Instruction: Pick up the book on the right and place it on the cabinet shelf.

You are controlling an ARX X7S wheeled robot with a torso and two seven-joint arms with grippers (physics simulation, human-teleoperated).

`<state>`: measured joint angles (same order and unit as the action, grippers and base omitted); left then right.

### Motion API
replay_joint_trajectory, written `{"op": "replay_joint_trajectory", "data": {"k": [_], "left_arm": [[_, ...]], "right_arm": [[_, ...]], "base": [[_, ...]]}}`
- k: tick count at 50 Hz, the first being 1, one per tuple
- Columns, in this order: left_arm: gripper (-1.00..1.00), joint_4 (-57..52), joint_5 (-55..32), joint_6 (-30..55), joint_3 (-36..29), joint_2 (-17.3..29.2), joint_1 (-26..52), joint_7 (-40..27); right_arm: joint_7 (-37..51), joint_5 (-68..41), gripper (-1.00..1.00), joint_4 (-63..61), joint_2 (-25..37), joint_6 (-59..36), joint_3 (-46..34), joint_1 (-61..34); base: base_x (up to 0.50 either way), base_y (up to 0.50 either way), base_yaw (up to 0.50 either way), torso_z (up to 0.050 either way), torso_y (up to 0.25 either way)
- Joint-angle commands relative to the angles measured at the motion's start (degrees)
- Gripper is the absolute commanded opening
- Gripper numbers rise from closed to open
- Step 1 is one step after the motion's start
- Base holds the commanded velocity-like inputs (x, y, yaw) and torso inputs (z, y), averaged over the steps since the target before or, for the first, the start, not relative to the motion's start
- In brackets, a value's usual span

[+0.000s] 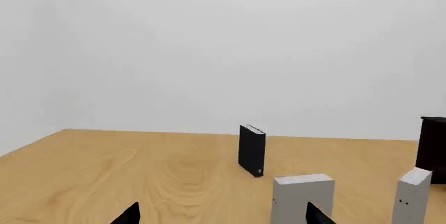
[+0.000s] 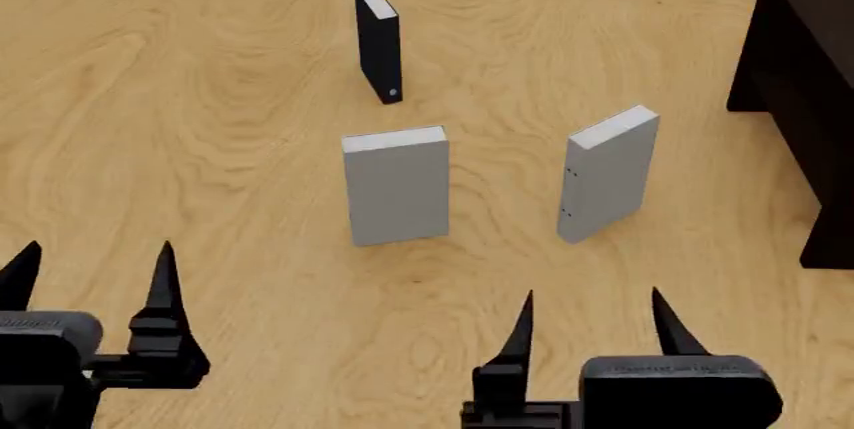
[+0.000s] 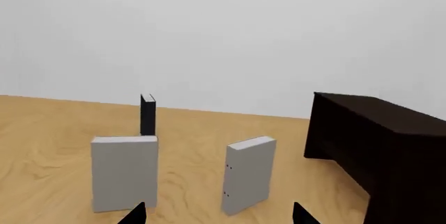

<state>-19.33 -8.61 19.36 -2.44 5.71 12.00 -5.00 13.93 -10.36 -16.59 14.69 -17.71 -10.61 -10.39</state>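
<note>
Pre-grasp stage; nothing lifted yet. Three books stand upright on the light wooden worktop [image 2: 200, 149]: a thin black book with a white dot [image 2: 379, 44] at the back, a plain grey hardcover [image 2: 396, 185] in the middle, and the target, a thick grey hardcover with small dark spine marks [image 2: 609, 173], to the right, well apart from both. The right hand [image 2: 591, 324] has its fingers spread, empty, near and in front of the target. The left hand [image 2: 91, 279] is likewise spread and empty. The very dark brown wooden cabinet [image 2: 801, 79] stands at far right. Judged next move: advance the right hand to straddle the target's thickness, then close.
</note>
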Motion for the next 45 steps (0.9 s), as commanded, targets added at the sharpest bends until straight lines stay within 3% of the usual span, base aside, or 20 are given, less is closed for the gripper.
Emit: {"op": "replay_joint_trajectory", "data": {"k": [1,12,29,45], "left_arm": [[1.0,-12.6,-5.1,16.7,0.9,2.6,13.6,-0.8],[1.0,-21.0,-13.1,37.1,8.6,5.1,28.6,-3.5],[1.0,-27.7,-16.5,51.7,16.1,10.1,41.1,-6.3],[1.0,-31.5,-18.1,56.0,19.0,11.8,44.2,-7.3]], "right_arm": [[0.3,-2.2,1.0,-12.5,4.2,-15.1,1.4,-10.1],[0.5,-4.9,1.0,-21.6,9.6,-30.4,5.9,-20.4],[-1.2,-13.8,1.0,-32.7,15.3,-53.8,17.0,-36.9],[-1.0,-15.2,1.0,-33.9,17.8,-59.4,17.3,-40.4]], "base": [[0.0,0.0,0.0,0.0,0.0],[0.0,0.0,0.0,0.0,0.0],[0.0,0.0,0.0,0.0,0.0],[0.1,-0.07,0.0,0.0,0.0]]}}
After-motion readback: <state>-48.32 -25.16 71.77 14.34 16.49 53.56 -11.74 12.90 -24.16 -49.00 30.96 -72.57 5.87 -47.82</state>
